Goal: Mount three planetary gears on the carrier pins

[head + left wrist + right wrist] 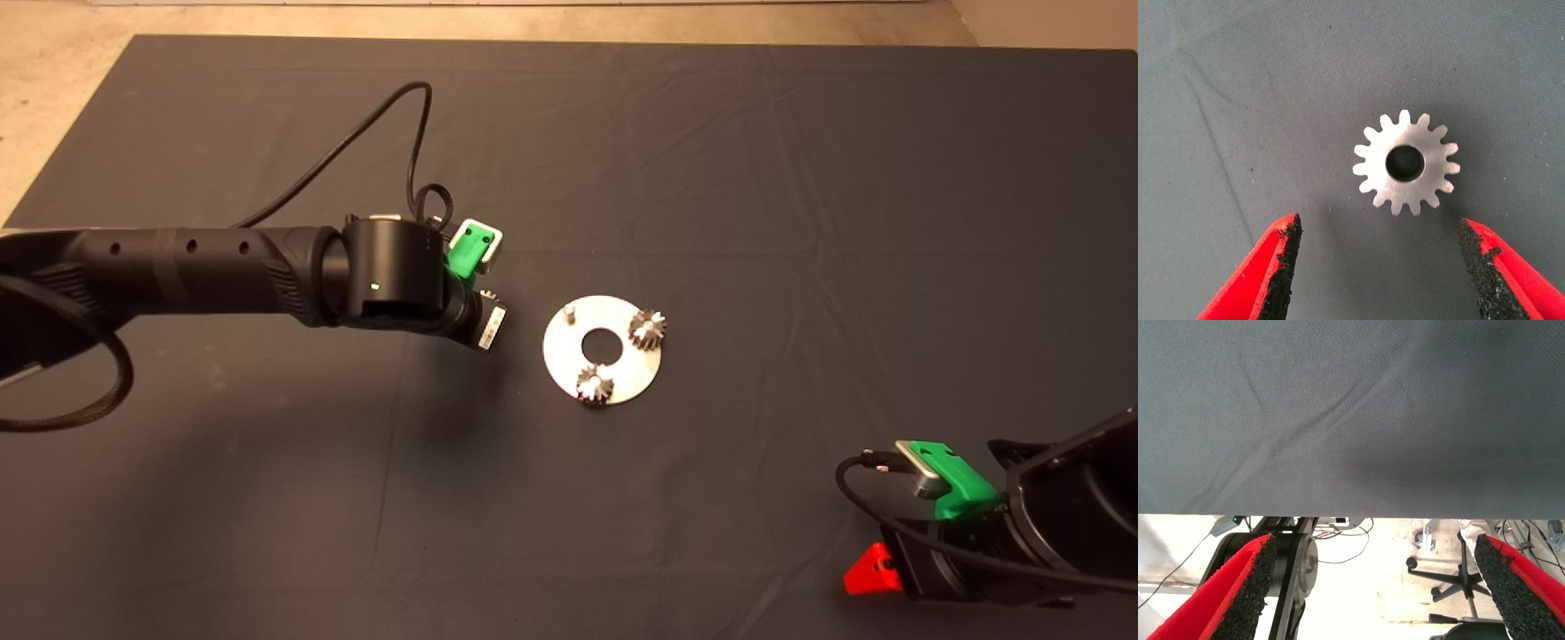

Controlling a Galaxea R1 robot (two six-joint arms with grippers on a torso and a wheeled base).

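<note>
The third planetary gear (1406,163) lies flat on the mat (1238,100), between the spread fingers of the left gripper (1378,267), untouched. Two gears (647,329) (595,384) sit on the disc (573,356); one carrier pin (568,311) stands bare. The right gripper (1378,587) is parked at the mat's near right edge, fingers apart.

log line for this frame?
left gripper open over loose silvery spur gear | two gears on shiny round disc | one pin bare | right gripper parked
</note>
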